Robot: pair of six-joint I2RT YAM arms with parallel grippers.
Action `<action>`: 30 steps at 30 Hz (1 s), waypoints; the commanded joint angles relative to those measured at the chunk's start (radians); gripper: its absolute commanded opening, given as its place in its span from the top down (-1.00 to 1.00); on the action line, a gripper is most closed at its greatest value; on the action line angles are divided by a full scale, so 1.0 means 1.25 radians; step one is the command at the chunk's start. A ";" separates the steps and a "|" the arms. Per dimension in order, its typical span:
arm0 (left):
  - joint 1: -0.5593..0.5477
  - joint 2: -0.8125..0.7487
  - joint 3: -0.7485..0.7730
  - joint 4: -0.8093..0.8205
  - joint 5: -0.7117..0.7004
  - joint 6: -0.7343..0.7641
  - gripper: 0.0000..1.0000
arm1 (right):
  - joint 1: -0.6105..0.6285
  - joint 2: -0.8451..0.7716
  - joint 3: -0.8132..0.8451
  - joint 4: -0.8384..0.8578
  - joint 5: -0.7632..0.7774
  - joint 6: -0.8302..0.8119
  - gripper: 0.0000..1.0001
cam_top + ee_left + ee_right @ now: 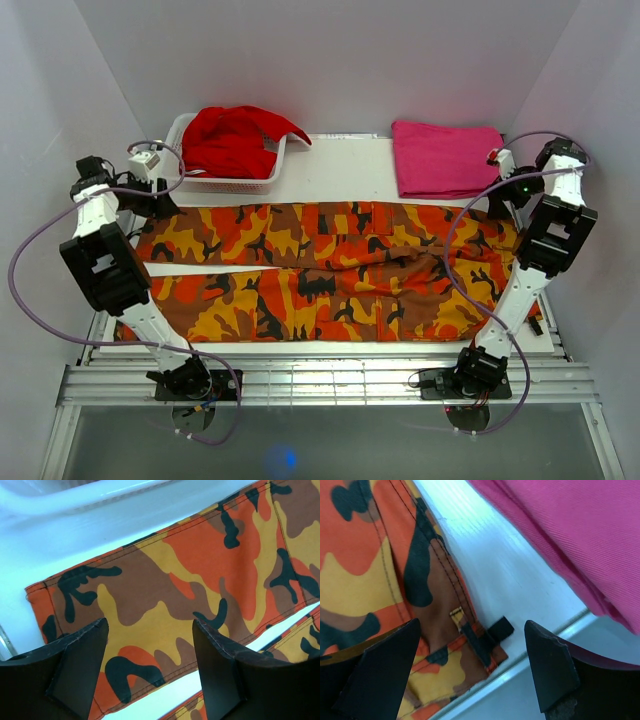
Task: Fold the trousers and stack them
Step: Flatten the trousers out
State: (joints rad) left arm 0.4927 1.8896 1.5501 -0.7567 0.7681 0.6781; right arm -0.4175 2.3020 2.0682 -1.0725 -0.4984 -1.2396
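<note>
The camouflage trousers (320, 265) lie spread flat across the white table, legs running left, waist at the right. My left gripper (152, 192) hovers open over the far leg's hem; the left wrist view shows that hem (165, 600) between my spread fingers (85, 650). My right gripper (500, 195) hovers open over the waistband's far right corner (470, 640), where a black strap tab (501, 628) sticks out near the table edge. Neither gripper holds cloth.
A white basket (262, 180) with a plain red garment (235, 135) stands at the back left. A folded pink cloth (445, 157) lies at the back right, also seen in the right wrist view (570, 535). White walls close in on three sides.
</note>
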 commanded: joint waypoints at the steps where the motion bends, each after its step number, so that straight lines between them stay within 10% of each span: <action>1: 0.036 -0.027 0.009 0.010 0.035 0.048 -0.57 | 0.003 0.049 0.014 0.009 0.006 -0.071 -0.78; 8: 0.073 0.079 0.129 0.004 0.069 0.075 -0.49 | 0.015 0.076 -0.037 0.008 0.042 -0.170 -0.48; 11: 0.073 0.122 0.182 0.020 0.062 0.083 -0.49 | 0.028 0.059 -0.096 0.006 0.073 -0.227 -0.13; 15: 0.071 0.165 0.195 -0.038 0.057 0.188 -0.35 | 0.044 0.012 -0.199 0.053 0.129 -0.264 0.83; 30: 0.062 0.056 -0.213 -0.041 -0.094 0.454 0.05 | 0.053 -0.115 -0.298 0.129 0.158 -0.339 0.85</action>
State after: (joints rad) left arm 0.5739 2.0392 1.3907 -0.7322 0.7540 1.1149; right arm -0.3511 2.1902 1.7172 -0.8940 -0.3435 -1.6196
